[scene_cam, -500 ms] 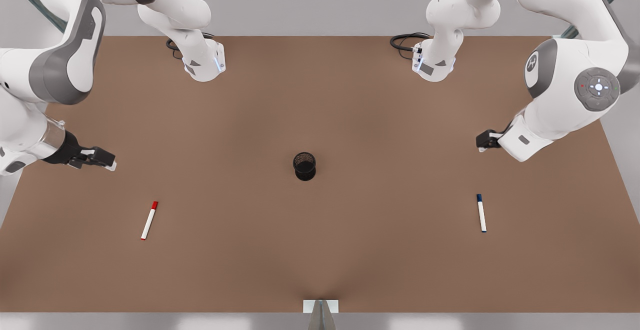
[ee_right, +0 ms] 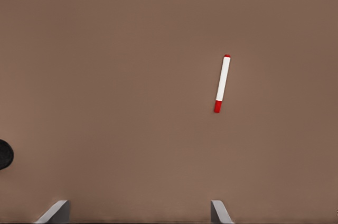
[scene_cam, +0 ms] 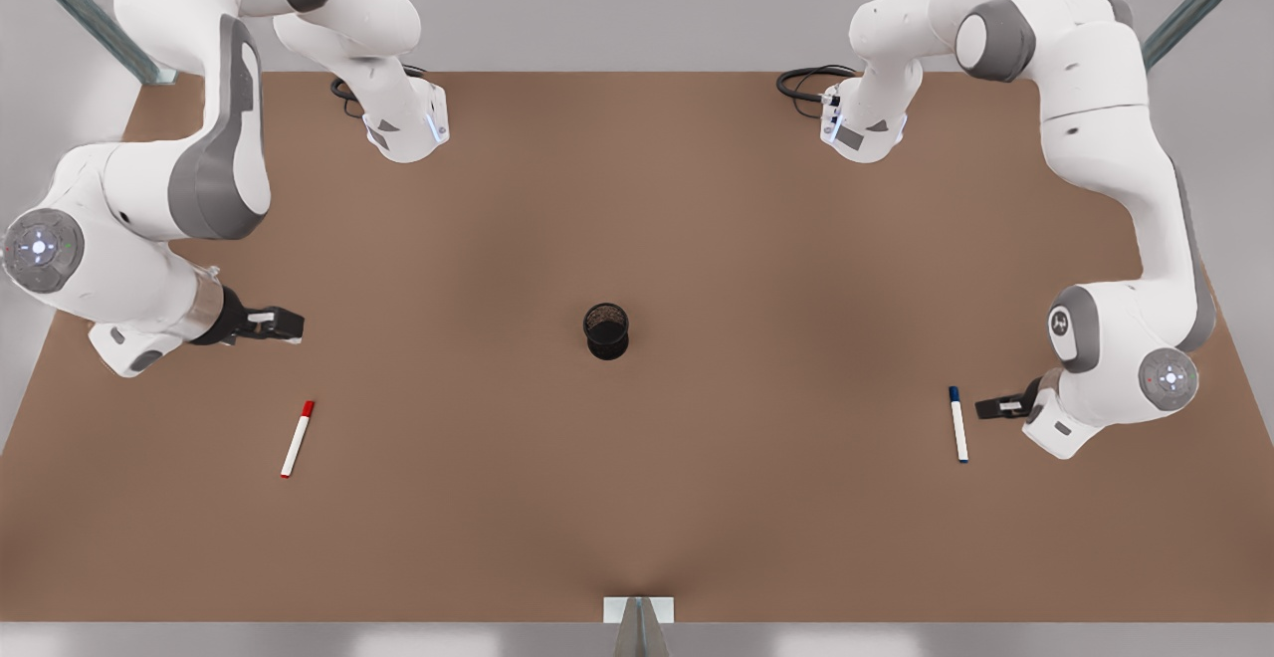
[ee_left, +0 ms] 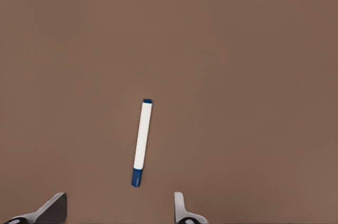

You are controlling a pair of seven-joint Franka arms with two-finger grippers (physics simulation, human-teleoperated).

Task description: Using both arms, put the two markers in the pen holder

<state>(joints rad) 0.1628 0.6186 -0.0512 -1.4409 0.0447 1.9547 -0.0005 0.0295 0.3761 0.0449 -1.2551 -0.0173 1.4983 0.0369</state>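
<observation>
Pen holder (scene_cam: 606,330) upright at table (scene_cam: 637,498) centre. Red-capped marker (scene_cam: 297,438) flat on table toward front view's left, blue-capped marker (scene_cam: 957,423) flat toward front view's right, both well apart from holder. Right gripper (scene_cam: 284,324) above table behind red-capped marker, apart from it. Left gripper (scene_cam: 995,407) just beside blue-capped marker, on its outer side.

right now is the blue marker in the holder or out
Out: the blue marker lies flat on the table, far from the pen holder.
</observation>
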